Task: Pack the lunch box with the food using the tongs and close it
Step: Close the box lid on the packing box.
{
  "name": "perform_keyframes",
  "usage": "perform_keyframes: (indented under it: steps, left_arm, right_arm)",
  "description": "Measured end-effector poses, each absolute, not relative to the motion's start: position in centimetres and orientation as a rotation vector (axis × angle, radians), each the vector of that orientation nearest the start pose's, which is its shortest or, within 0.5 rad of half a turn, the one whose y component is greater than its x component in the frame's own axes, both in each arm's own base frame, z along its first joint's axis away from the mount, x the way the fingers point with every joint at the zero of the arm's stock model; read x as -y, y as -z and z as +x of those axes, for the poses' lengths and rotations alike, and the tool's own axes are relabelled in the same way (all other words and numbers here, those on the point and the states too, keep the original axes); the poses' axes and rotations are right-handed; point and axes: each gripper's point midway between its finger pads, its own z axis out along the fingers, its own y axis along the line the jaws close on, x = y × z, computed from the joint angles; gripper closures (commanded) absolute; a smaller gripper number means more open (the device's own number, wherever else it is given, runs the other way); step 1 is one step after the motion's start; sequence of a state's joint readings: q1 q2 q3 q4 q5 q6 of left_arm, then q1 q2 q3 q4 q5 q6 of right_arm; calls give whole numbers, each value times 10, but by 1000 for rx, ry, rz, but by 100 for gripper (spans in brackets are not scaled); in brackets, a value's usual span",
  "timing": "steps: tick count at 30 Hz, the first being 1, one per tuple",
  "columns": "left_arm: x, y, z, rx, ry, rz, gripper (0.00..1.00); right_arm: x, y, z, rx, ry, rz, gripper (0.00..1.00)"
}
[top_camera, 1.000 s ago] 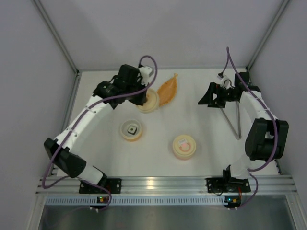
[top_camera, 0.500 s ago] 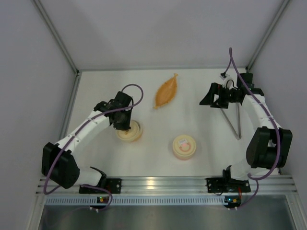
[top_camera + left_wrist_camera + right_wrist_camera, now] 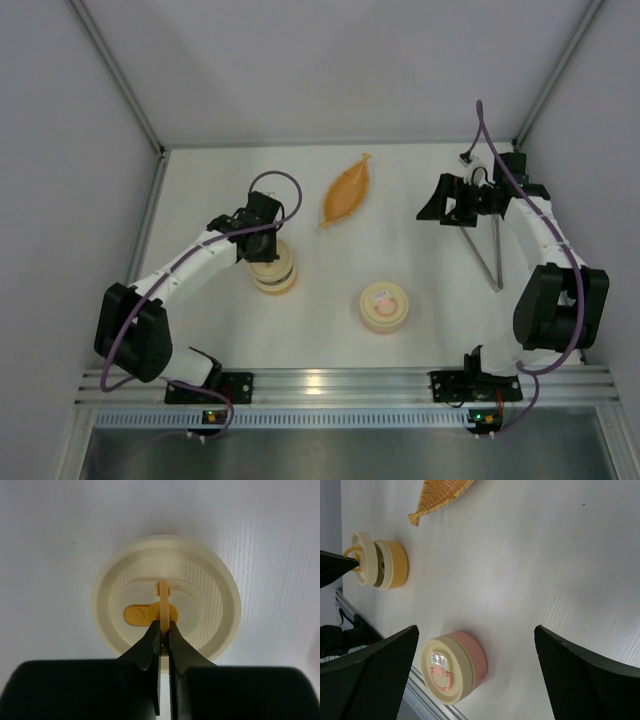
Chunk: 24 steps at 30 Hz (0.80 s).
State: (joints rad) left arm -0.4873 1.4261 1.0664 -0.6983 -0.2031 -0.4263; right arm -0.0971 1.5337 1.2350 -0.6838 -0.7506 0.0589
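Note:
My left gripper is shut on the thin ring handle of a cream lid. In the top view this left gripper holds the lid just over the yellow lunch box. The right wrist view shows a dark gap between that lid and the box. The food is hidden. The grey tongs lie flat at the right. My right gripper hangs open and empty by their spread ends; its own view shows the right gripper with its jaws wide apart.
A long orange leaf-shaped tray lies at the back centre, also seen as a woven tray. A closed pink lunch box with a cream lid stands near the front, under my right wrist as the pink box.
My left gripper carried the cream lid from beside the leaf tray down to the yellow lunch box, covering the black block inside. The right gripper opened a little wider and hardly moved.

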Motion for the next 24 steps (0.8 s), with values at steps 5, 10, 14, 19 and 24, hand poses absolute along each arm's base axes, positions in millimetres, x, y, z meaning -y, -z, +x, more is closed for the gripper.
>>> perform_keyframes:
  steps: [5,10,14,19,24]
  left_arm:
    - [138,-105,297,-2588,79,-11,100]
    - [139,-101,297,-2589,84,-9,100]
    - [143,-99,296,-2578,95,3,100]
    - [145,-99,296,-2571,102,11,100]
    - [147,-99,295,-2577,118,15,100]
  right_arm:
    - [-88,-172,349,-2407,-924,-102,3]
    - [-87,-168,350,-2417,-927,-96,2]
    - [-87,-166,350,-2422,-923,-92,2]
    - [-87,-165,350,-2426,-923,-90,2]
    - [-87,-165,350,-2427,-921,-89,2]
